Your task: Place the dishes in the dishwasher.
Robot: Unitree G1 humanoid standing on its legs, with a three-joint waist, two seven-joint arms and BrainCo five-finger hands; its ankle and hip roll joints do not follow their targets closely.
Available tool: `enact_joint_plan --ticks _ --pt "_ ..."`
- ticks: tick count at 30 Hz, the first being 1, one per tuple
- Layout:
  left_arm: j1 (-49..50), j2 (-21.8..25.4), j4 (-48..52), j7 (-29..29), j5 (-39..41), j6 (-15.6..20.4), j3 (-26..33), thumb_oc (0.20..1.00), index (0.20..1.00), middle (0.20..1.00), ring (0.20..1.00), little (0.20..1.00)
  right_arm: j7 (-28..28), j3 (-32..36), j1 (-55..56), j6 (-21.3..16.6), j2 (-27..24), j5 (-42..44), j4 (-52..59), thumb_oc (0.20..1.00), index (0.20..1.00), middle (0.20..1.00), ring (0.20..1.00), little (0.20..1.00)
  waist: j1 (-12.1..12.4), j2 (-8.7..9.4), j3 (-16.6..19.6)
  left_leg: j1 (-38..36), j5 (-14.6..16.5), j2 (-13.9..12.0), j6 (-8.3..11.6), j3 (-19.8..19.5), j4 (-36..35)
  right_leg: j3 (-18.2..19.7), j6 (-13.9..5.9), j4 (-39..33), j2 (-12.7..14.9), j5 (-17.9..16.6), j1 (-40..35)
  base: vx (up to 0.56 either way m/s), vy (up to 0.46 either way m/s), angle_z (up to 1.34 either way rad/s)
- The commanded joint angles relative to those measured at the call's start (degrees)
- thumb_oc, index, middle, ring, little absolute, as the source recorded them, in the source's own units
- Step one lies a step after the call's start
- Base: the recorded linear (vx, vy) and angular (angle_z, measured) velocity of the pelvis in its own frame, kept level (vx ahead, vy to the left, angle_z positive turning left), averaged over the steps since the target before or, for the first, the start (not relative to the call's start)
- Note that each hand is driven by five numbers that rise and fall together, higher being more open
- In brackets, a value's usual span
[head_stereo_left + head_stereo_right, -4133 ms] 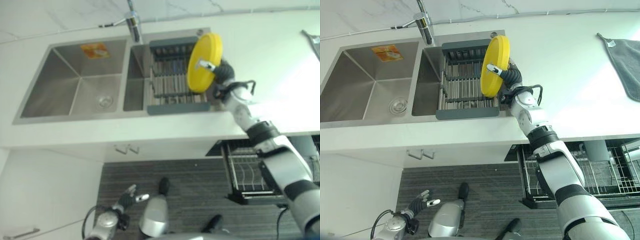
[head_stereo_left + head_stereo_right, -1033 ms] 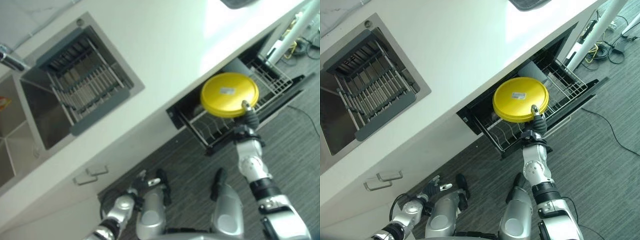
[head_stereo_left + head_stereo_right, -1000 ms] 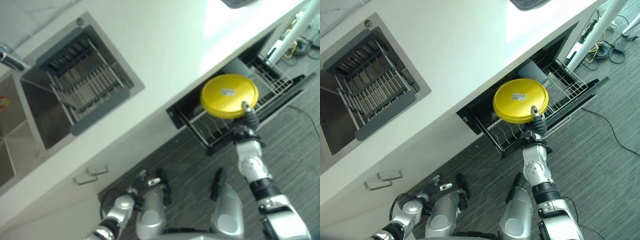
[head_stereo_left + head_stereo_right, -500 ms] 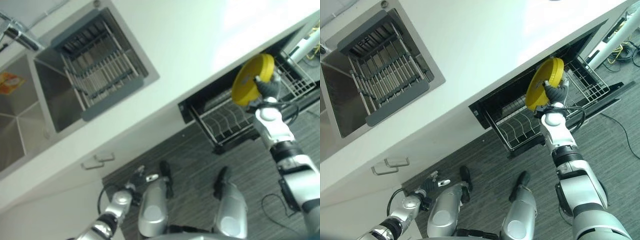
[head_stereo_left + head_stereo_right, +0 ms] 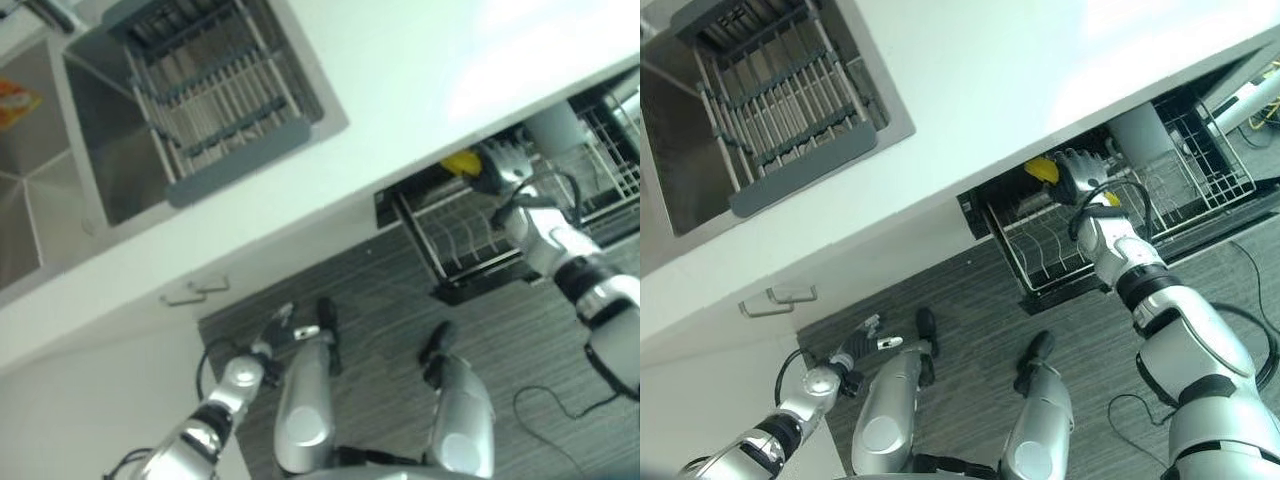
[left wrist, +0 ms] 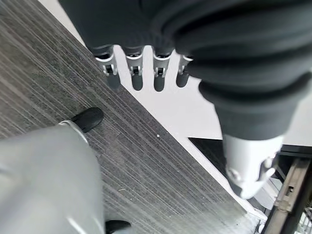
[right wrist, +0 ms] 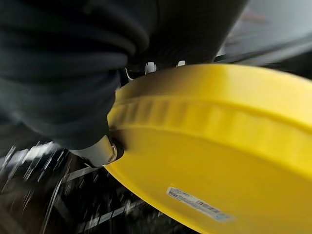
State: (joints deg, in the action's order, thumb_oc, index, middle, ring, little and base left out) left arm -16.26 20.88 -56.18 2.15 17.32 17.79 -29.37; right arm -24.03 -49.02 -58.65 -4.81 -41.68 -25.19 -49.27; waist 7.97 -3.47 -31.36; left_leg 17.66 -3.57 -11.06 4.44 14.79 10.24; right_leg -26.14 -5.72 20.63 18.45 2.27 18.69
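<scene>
The dishwasher rack (image 5: 1060, 250) is pulled out under the table (image 5: 970, 90) edge at approx 3 o'clock in the head views, and the yellow plate (image 7: 214, 161) sits low inside it, mostly hidden behind the right hand. The right hand (image 5: 1077, 170) is clamped on the plate's rim, thumb on one face and fingers behind; the left hand (image 6: 146, 73) hangs over the floor w/ fingers straight, holding nothing. Plate looks like stiff, light plastic, smooth and prob. a bit slippery, so the rim is the place to grip; its underside sticker (image 7: 195, 204) has print too blurred to read (the orange label in the sink (image 5: 30, 210) likewise).
</scene>
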Motion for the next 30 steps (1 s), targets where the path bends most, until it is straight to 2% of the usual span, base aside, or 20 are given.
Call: enact_joint_plan --ticks 1,4,12,15,19,20,23,24,26,27,30 --pt "0.65 3.17 2.32 0.55 -0.82 2.85 -2.17 1.0 1.0 1.0 1.0 1.0 -0.04 -2.01 -9.89 -3.33 -1.81 -6.62 0.89 0.2 0.2 0.2 0.2 0.2 2.04 2.28 1.56 2.31 2.73 -1.99 0.2 -4.63 4.56 3.93 -2.18 3.97 0.05 0.54 1.41 0.01 -0.03 0.08" --pt "-0.06 4.69 4.56 -0.03 -1.95 3.55 -4.0 1.0 1.0 1.0 1.0 1.0 2.74 -9.23 -12.32 -3.72 -1.6 -15.78 -0.99 0.2 0.2 0.2 0.2 0.2 3.05 3.2 1.56 4.48 2.69 -2.45 0.14 -5.61 4.97 3.59 -2.25 4.08 -0.54 0.3 3.03 0.02 -0.013 0.12" --pt "-1.38 8.44 10.02 -1.74 -2.9 4.58 -7.07 1.0 1.0 1.0 1.0 1.0 0.86 -15.3 -14.52 -3.63 -2.76 -24.08 -4.82 0.2 0.2 0.2 0.2 0.2 4.2 4.37 1.56 8.2 2.13 -2.72 -0.16 -7.05 4.46 3.68 -2.69 4.23 -1.66 -0.16 6.11 0.01 -0.036 0.08" --pt "-1.35 9.63 11.66 -2.36 -2.3 4.31 -7.75 1.0 1.0 1.0 1.0 1.0 -0.2 -15.69 -15.05 -0.75 -2.93 -25.76 -5.45 0.2 0.2 0.2 0.2 0.2 4.3 4.47 1.56 9.53 2.24 -2.77 -0.29 -7.23 4.88 3.88 -2.65 4.48 -1.93 -0.13 7.16 -0.01 -0.035 0.03" --pt "-1.16 10.12 12.7 -3.28 -1.89 3.99 -7.77 1.0 1.0 1.0 1.0 1.0 -2.57 -14.78 -14.7 5.71 -3.1 -27.87 -6.86 0.2 0.2 0.2 0.2 0.2 4.14 4.3 1.56 11.36 2.33 -2.96 -0.42 -7.33 5.67 4.1 -2.58 5.47 -1.93 0.06 8.9 -0.03 -0.019 0.04" --pt "-1.3 9.86 12.75 -3.78 -1.64 3.97 -7.99 1.0 1.0 1.0 1.0 1.0 -4.33 -13.75 -14.64 8.49 -2.94 -28.37 -7.96 0.2 0.2 0.2 0.2 0.2 3.95 4.09 1.56 11.86 2.41 -2.91 -0.45 -7.36 5.84 4.23 -2.52 5.56 -1.99 0.11 9.43 -0.04 -0.003 0.03" --pt "-1.47 8.87 12.6 -4.37 -1.67 4.28 -7.99 1.0 1.0 1.0 1.0 1.0 -6.98 -11.03 -14.58 11.44 -2.37 -30.74 -9.76 0.2 0.2 0.2 0.2 0.2 3.57 3.57 1.56 13.05 2.49 -2.56 -0.51 -7.48 6.09 4.65 -2.35 5.51 -2.04 0.17 10.76 -0.05 0.028 0.01" --pt "-1.72 7.9 11.6 -4.71 -1.51 4.78 -7.85 1.0 1.0 1.0 1.0 1.0 -9.8 -9.35 -12.71 13.03 -2.25 -32.01 -10.01 0.2 0.2 0.2 0.2 0.2 3.01 3.27 1.56 13.48 2.03 -2.83 -0.46 -6.92 5.71 4.81 -2.79 5.95 -1.82 -0.1 11.72 -0.03 0.061 -0.01" --pt "-2.64 7.26 12.12 -5.1 -1.28 3.66 -8.52 1.0 1.0 1.0 1.0 1.0 -10.85 -8.18 -13.43 13.53 -1.5 -32.13 -12.36 0.2 0.2 0.2 0.2 0.2 2.97 2.84 1.56 14.24 2.53 -2.14 -0.95 -7.5 6.28 5.16 -2.55 6.33 -1.59 0.11 12.51 -0.03 0.015 -0.07" --pt "-3.16 6.6 11.68 -5.42 -1.18 4.13 -8.74 1.0 1.0 1.0 1.0 1.0 -13.28 -8.01 -14.41 14.79 -1.37 -32.45 -14.09 0.2 0.2 0.2 0.2 0.2 2.91 2.43 1.56 15.16 2.36 -2.02 -1.06 -7.53 6.29 5.0 -2.58 6.41 -1.35 -0.06 13.34 -0.04 -0.014 -0.1" --pt "-3.29 5.89 11.38 -6.21 -0.98 5.33 -9.15 1.0 1.0 1.0 1.0 1.0 -14.42 -8.03 -15.64 15.77 -1.11 -31.42 -15.02 0.2 0.2 0.2 0.2 0.2 2.83 1.91 1.56 16.58 2.23 -1.97 -0.93 -7.55 6.48 4.94 -2.59 6.45 -1.16 -0.15 14.53 -0.04 0.004 -0.03"
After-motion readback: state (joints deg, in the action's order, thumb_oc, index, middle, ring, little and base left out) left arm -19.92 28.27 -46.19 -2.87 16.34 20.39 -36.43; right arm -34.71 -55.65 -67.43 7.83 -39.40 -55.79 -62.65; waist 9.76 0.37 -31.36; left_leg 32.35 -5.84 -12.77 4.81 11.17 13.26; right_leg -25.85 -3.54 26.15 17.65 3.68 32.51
